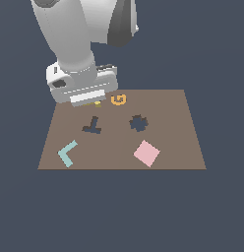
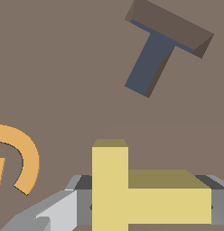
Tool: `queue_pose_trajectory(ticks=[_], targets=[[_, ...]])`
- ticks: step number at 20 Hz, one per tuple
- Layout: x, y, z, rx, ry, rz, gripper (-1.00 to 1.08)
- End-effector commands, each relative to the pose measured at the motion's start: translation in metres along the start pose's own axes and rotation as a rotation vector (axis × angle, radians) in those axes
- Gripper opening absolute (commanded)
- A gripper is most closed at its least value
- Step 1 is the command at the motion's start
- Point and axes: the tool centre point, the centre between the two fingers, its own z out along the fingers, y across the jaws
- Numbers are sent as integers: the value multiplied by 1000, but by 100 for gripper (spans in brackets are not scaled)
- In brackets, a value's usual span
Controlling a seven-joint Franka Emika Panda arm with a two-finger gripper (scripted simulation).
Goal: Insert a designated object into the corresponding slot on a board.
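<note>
Nearest your wrist camera, the small yellow T-shaped block [image 2: 132,194] sits clamped between the pincer [image 2: 145,207] fingers, at the flat brown rectangular board's [image 1: 173,147] upper left. It looks rigid, light, smooth-sided; keep hold across its stem. The dark T-shaped slot [image 1: 92,126] lies near.

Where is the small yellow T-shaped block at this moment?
The small yellow T-shaped block sits between the gripper fingers at the far edge of the flat brown board, just left of the orange G-shaped ring in the exterior view.
</note>
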Motion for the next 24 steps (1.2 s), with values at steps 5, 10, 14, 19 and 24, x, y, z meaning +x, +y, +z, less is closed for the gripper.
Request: queue_pose_trajectory(ticks=[5, 10, 14, 19, 24], targets=[[9, -9, -1, 0, 1, 237, -100], [17, -15, -2, 0, 1, 429, -100], [25, -19, -2, 0, 1, 583, -100], [35, -22, -3, 0, 1, 778, -100], [46, -22, -4, 0, 1, 976, -100]])
